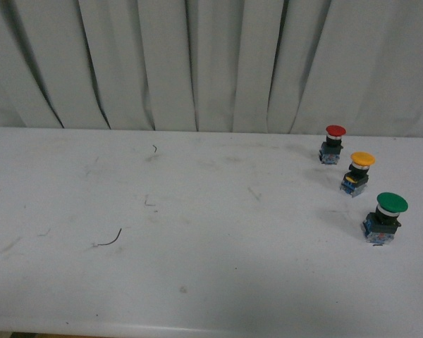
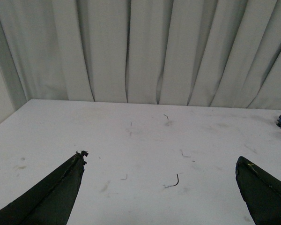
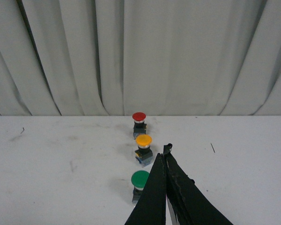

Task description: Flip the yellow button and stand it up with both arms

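The white table (image 1: 197, 232) carries three push-buttons in a diagonal row on the robot's right, all resting on their contact blocks with caps up: the red-capped button (image 1: 333, 144) farthest back, the yellow button (image 1: 357, 173) in the middle, the green-capped button (image 1: 384, 217) nearest. The yellow button appears upright, so in my judgement the task is either complete or not begun (the frames alone do not settle which). Neither arm shows in the front view. The left gripper (image 2: 161, 176) is spread wide over bare table, well apart from the row. The right gripper (image 3: 166, 154) is closed tip to tip and holds nothing; it sits just beside the yellow button in its own wrist view. If a flip is required, the right gripper must open before approach, and should take the black collar, not the cap. The neighbours stand near on both sides and could be knocked; approach from the open side. Thin dark wire scraps (image 1: 109, 239) lie well clear.
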`<action>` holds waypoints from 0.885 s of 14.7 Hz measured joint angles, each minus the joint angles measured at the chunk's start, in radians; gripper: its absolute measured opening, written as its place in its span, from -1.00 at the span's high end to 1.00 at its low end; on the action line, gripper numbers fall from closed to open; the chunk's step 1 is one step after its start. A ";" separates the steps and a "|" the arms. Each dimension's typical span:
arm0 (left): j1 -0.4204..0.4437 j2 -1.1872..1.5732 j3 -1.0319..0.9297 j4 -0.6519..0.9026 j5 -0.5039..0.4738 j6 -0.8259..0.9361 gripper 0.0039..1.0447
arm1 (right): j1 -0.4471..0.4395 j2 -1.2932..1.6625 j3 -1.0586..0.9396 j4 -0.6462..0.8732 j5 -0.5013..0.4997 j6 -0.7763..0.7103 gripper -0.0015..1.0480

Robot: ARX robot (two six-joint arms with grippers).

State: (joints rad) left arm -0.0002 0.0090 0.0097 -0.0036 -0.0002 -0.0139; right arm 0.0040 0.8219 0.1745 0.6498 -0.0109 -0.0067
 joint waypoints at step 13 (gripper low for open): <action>0.000 0.000 0.000 0.000 0.000 0.000 -0.88 | 0.000 -0.433 -0.163 -0.252 0.009 0.000 0.97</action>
State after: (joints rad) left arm -0.0002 0.0090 0.0097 -0.0036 -0.0006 -0.0139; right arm 0.0044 0.3889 0.0113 0.3977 -0.0021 -0.0063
